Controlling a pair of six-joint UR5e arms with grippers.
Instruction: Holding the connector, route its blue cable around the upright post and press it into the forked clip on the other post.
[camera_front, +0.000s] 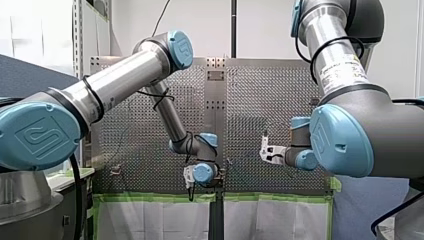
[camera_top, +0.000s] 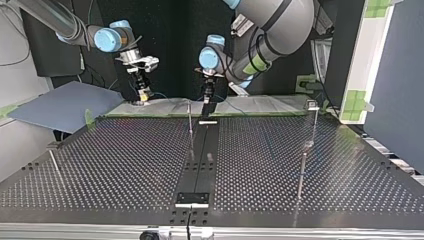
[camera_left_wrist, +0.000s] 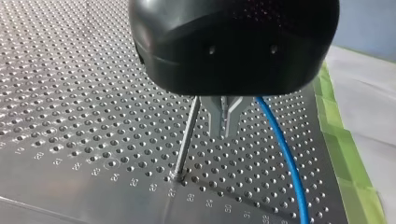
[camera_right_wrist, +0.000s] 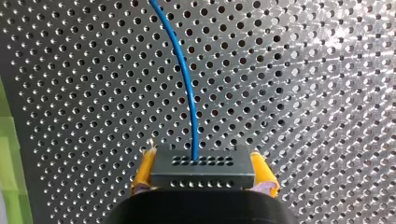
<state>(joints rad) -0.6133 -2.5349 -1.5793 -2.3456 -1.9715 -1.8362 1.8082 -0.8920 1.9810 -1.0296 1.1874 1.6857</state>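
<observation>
Yellow pads (camera_right_wrist: 145, 169) of my right gripper (camera_right_wrist: 204, 161) clamp the connector (camera_right_wrist: 203, 173); its blue cable (camera_right_wrist: 189, 93) runs away over the table (camera_right_wrist: 303, 93). My left gripper (camera_left_wrist: 226, 131) hangs above the table, metal fingers pressed together, cable just beside them, post (camera_left_wrist: 186, 140) upright on their other side. Top view shows both grippers near the table's far edge.

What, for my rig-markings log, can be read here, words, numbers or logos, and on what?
"28", "29", "30", "31": part of a number row engraved on the perforated table; other digits unclear.
Stylised "UR" logo: on my left arm's joint cap and my right arm's joint cap.
Sticker on my right arm's tube: too small to read.
Connector: no text.
</observation>
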